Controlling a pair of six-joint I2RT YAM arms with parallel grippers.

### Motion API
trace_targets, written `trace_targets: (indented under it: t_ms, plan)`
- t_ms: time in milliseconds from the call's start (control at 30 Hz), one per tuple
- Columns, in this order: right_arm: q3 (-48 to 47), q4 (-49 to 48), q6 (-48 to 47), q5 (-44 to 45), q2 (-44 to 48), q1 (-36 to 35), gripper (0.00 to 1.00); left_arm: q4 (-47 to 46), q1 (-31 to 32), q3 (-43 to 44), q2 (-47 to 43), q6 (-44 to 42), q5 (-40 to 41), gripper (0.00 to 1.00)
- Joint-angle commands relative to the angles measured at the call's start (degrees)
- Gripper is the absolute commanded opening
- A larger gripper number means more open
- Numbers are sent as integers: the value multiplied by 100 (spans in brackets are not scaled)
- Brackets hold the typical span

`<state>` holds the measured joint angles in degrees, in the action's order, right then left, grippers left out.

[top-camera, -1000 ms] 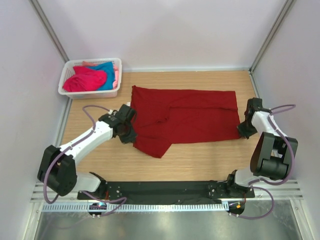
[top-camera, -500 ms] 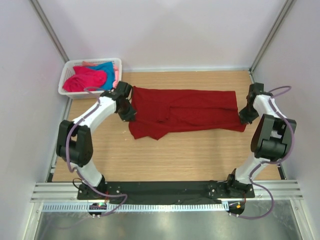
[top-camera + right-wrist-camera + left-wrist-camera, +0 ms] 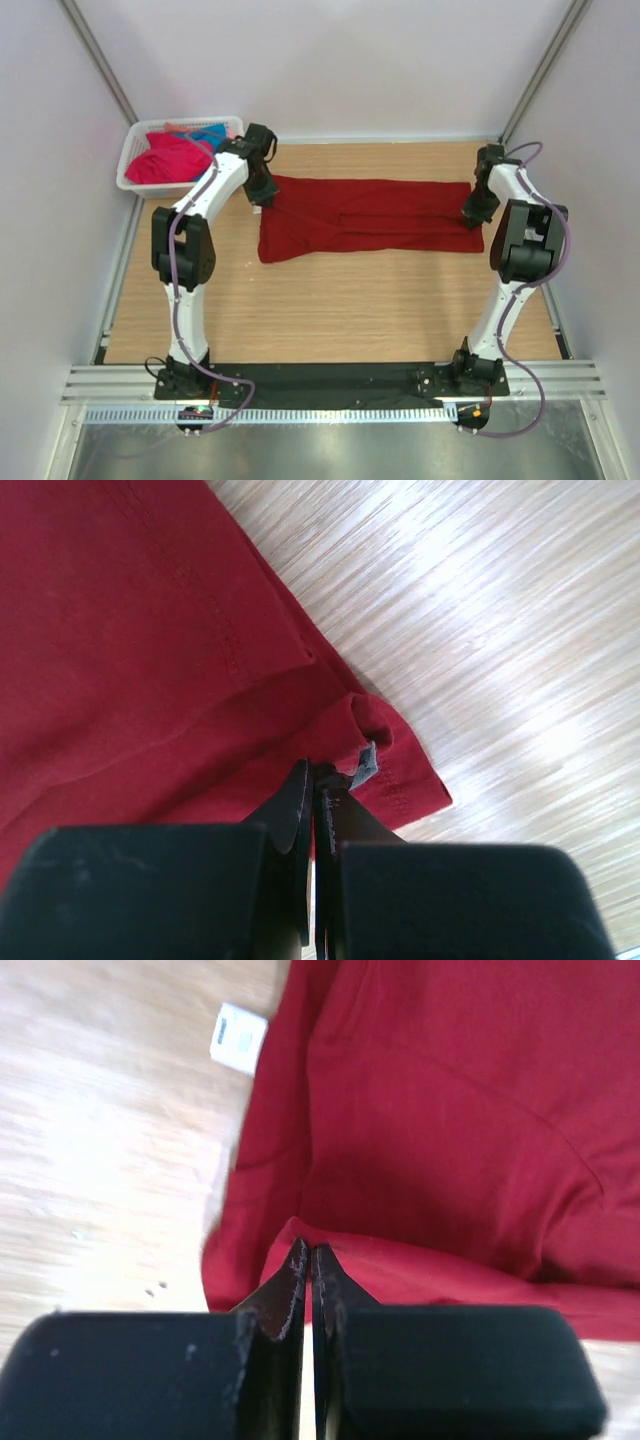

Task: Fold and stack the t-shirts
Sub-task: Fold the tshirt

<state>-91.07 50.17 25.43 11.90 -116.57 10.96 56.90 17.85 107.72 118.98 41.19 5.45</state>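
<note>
White plastic lattice basket in the far left corner, light wood-grain table, plain white back wall, slanted grey metal corner posts, black base plate along the near edge, ribbed metal rail before it

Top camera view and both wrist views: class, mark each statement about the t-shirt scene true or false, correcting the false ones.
The red t-shirt lies stretched out on the table. True.
The basket is empty. False: it holds pink cloth and blue cloth.
The left end effector is shut on the red t-shirt's edge. True.
The right end effector hangs open over bare wood. False: it is shut on the t-shirt's corner.
</note>
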Motion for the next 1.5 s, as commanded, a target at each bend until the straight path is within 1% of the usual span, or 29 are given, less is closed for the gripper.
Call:
trace_targets:
  t_ms: [0, 67, 100, 200, 433, 667, 833, 867, 900, 967, 1000, 1033, 1067, 1100, 1133, 1167, 1200, 1233, 1300, 1333, 1367, 1400, 1433, 1467]
  plan:
    - [-271, 186, -240, 67, -146, 3, 1, 654, -44, 810, 388, -471, 534, 0]
    - [-289, 142, -223, -55, -190, 3, 1, 778, -44, 1127, 696, -594, 649, 0]
    - [-306, 107, -205, -74, -199, 3, 1, 874, -44, 1433, 784, -629, 702, 0]
    - [-394, 159, -179, -57, -304, 3, 1, 972, -106, 1743, 1048, -647, 747, 0]
    - [-509, 89, -47, -118, -366, 3, 1, 919, -264, 1989, 1268, -726, 922, 0]
    - [-491, -130, 85, -276, -445, 3, 1, 612, -299, 2112, 1461, -762, 641, 0]
    - [-605, -113, 59, -224, -480, 3, 1, 778, -290, 2297, 1655, -761, 685, 0]
    - [-605, -130, 59, -215, -454, 3, 2, 770, -299, 2297, 1655, -770, 694, 0]
    - [-597, -139, 76, -215, -437, 3, 5, 787, -291, 2306, 1664, -770, 755, 1]
    - [-544, -253, 85, -302, -349, 11, 9, 804, -290, 2341, 1664, -814, 782, 7]
    - [-500, -341, 85, -337, -261, 3, 10, 839, -290, 2393, 1655, -806, 817, 19]
    - [-352, -428, 102, -381, -156, 3, 13, 944, -290, 2455, 1629, -832, 895, 25]
    - [-281, -577, 120, -416, -51, 3, 25, 1006, -299, 2508, 1576, -858, 957, 28]
    - [-237, -596, 155, -417, 177, 3, 32, 1042, -291, 2543, 1506, -893, 1027, 35]
    - [-193, -579, 225, -382, 248, 3, 38, 1085, -273, 2508, 1410, -928, 1219, 39]
    - [-201, -448, 286, -329, 345, 3, 43, 1095, -282, 2421, 1113, -955, 1326, 45]
    - [-210, -360, 348, -163, 485, 11, 51, 1086, -264, 2307, 945, -1051, 1405, 51]
    - [-218, -229, 514, -66, 539, 11, 53, 1016, -255, 1906, 725, -1112, 1449, 52]
    - [-175, 167, 673, 232, 635, 29, 54, 867, -194, 1342, 58, -1235, 1494, 53]
    - [-35, 255, 761, 312, 766, 38, 54, 649, -176, 573, -171, -1262, 1415, 54]
    - [70, 308, 840, 374, 837, 46, 54, 516, -133, 200, -660, -1262, 1162, 54]
    - [202, 283, 884, 400, 916, 81, 54, 367, -115, -247, -874, -1254, 986, 53]
    - [430, 248, 911, 366, 1022, 99, 54, 26, -89, -634, -1068, -1210, 810, 53]
    - [519, 195, 972, 322, 1049, 108, 54, -152, -36, -1395, -1279, -1184, 512, 54]
